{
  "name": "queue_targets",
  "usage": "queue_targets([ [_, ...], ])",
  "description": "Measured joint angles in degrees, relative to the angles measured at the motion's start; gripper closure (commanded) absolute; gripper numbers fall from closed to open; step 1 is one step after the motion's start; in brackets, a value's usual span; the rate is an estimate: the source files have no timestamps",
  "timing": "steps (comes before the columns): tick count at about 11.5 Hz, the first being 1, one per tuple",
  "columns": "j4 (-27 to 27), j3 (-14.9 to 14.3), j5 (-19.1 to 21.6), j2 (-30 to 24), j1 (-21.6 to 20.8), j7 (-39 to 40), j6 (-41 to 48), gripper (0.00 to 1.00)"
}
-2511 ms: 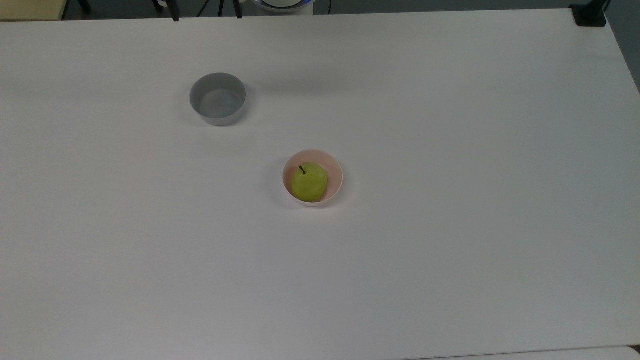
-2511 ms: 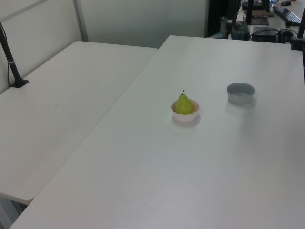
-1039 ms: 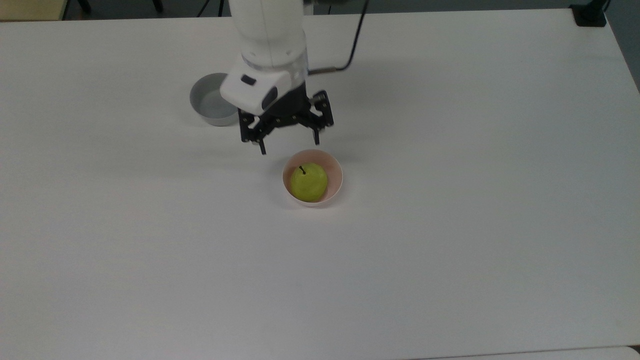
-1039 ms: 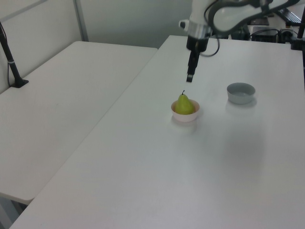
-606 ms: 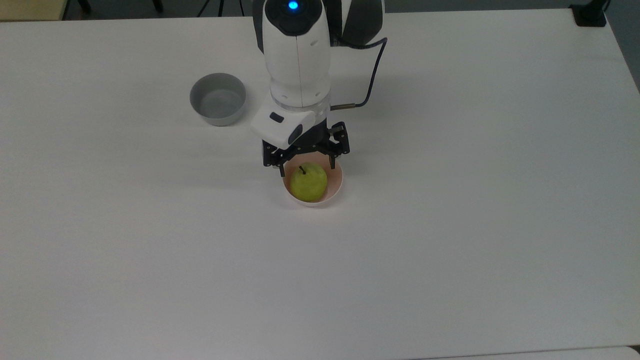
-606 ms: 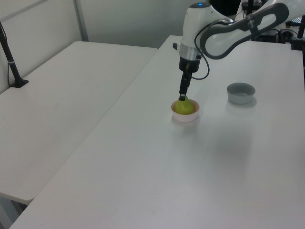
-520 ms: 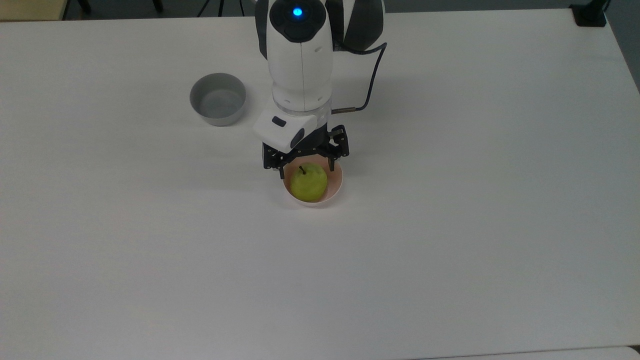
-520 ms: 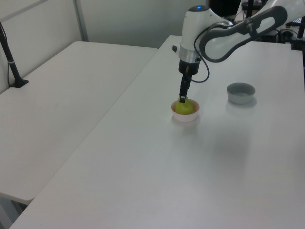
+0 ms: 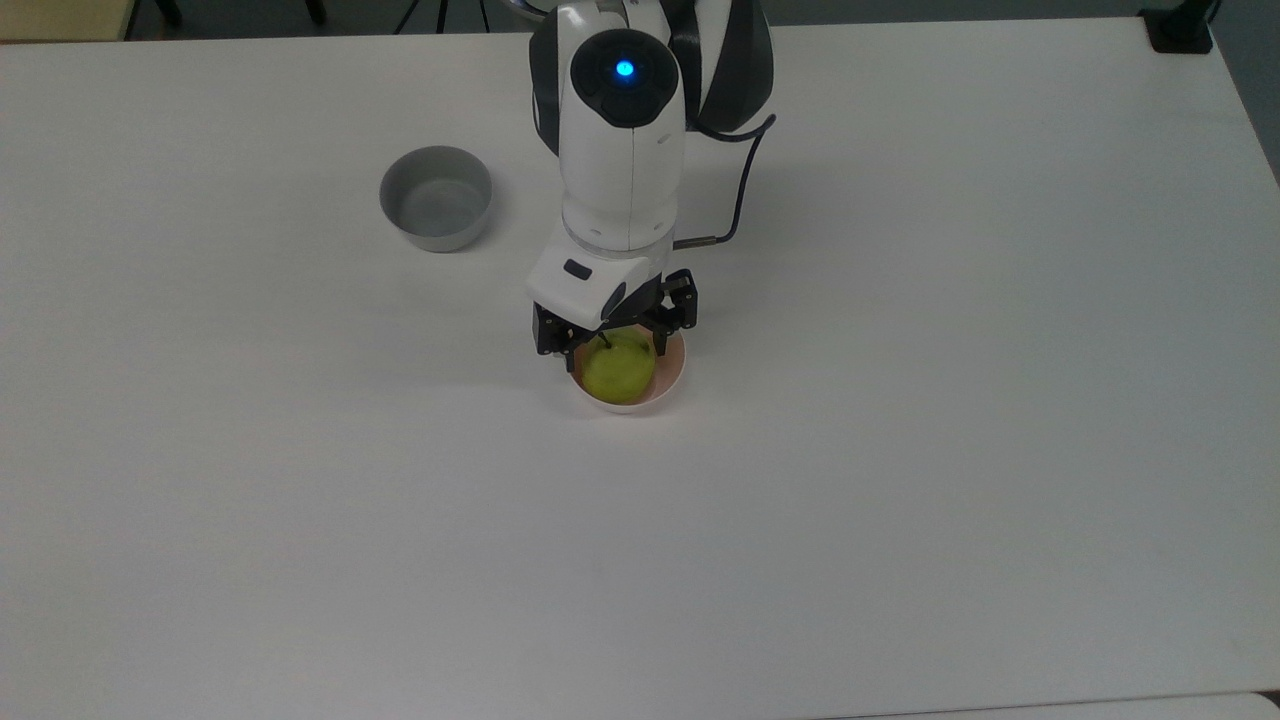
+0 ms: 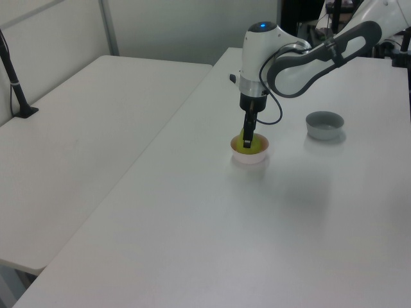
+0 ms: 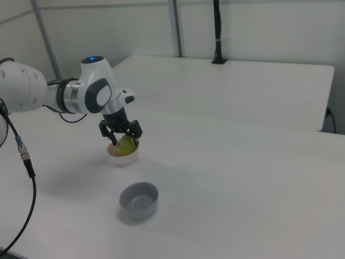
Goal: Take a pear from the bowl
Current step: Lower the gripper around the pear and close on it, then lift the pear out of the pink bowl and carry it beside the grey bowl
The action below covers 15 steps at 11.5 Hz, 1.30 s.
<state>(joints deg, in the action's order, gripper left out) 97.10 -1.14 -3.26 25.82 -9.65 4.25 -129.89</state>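
A white desk (image 9: 900, 500) is filling the top view, its near edge cut off at the bottom of that view. In the left view a 2nd desk (image 10: 77, 147) is standing edge to edge with it on the left view's left, carrying a black post (image 10: 14, 83) whose top is running out of view.

The arm (image 9: 620, 150) is reaching in from the far edge of the top view, its base cut off, a blue light glowing on its top joint. A black cable (image 9: 740, 180) is looping off the arm toward the top view's right. In the right view the arm is coming in from the right view's left, partly cropped.

The grey bowl (image 9: 436, 197) is sitting well apart from the arm's wrist, toward the top view's left, with nothing showing inside it.

The pink bowl (image 9: 672, 381) is lying directly under the wrist, its far rim hidden by the claw in the top view.

The claw (image 9: 614, 350) is standing apart, its 2 fingers straddling the pear; whether they are touching the fruit is hard to tell. In the left view 1 finger (image 10: 247, 138) is covering the middle of the fruit.

The pear (image 9: 620, 372) is sitting in the pink bowl, only its far edge hidden behind the claw in the top view. In the right view it is showing as a yellow-green shape (image 11: 126, 144) between the fingers.
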Motion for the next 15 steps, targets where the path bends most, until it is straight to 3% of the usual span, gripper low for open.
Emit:
queue_targets([
  [3,0.3,0.0,-0.1,1.0,-0.3,0.0,-2.2,0.86],
  [4,0.3,0.0,-0.2,0.9,-0.3,0.0,-2.2,0.94],
  [5,0.3,0.0,-0.2,0.9,-0.4,0.0,-2.3,0.99],
  [10,0.3,0.0,-0.2,0.6,-0.4,0.0,-2.3,0.99],
  [15,-0.2,0.0,-0.2,-3.8,-0.3,-0.2,0.6,0.99],
])
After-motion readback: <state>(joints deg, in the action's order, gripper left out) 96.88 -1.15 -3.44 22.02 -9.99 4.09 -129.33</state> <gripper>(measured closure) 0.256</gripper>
